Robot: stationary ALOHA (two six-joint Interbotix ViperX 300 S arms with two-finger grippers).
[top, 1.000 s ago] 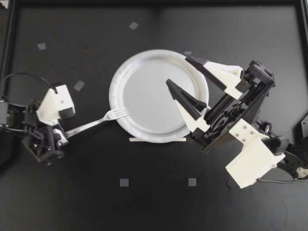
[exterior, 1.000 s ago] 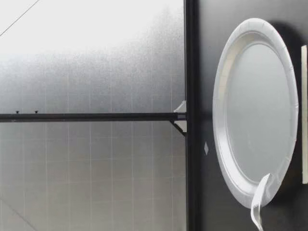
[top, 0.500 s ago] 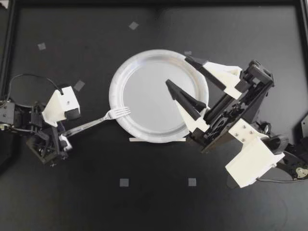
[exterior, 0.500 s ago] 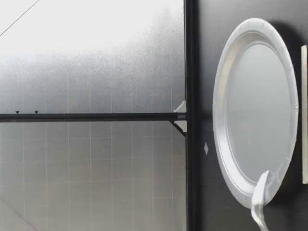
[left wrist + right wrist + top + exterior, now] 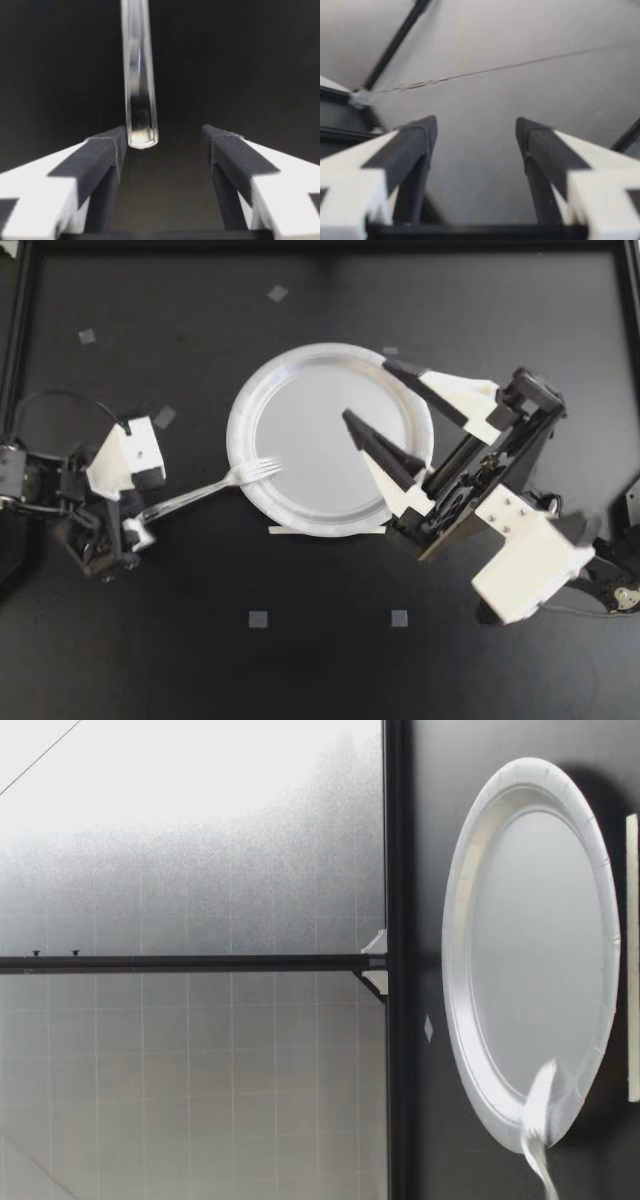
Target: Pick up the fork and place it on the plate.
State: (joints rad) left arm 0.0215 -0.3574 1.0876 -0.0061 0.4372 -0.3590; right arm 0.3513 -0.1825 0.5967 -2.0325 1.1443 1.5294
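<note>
A white paper plate [image 5: 300,430] lies at the table's middle. The metal fork [image 5: 200,494] lies slanted, its tines over the plate's left rim and its handle running back to my left gripper [image 5: 130,522]. In the left wrist view the left gripper [image 5: 165,139] is open; the fork's handle end [image 5: 141,131] lies between the fingers, close against one finger [image 5: 107,150] and apart from the other. My right gripper [image 5: 366,390] hovers open over the plate's right side, nothing between its fingers [image 5: 420,140]. In the low view the fork's tines [image 5: 541,1105] rest on the plate's [image 5: 530,940] rim.
A thin white strip [image 5: 327,530] lies along the plate's near edge. Small grey tape squares [image 5: 258,619] [image 5: 399,618] [image 5: 164,417] dot the black table. A black frame [image 5: 20,330] borders the table at the left and the back.
My left gripper has opened and let go of the fork's handle. The fork's tines have slid a little farther onto the plate. The right arm has barely shifted.
</note>
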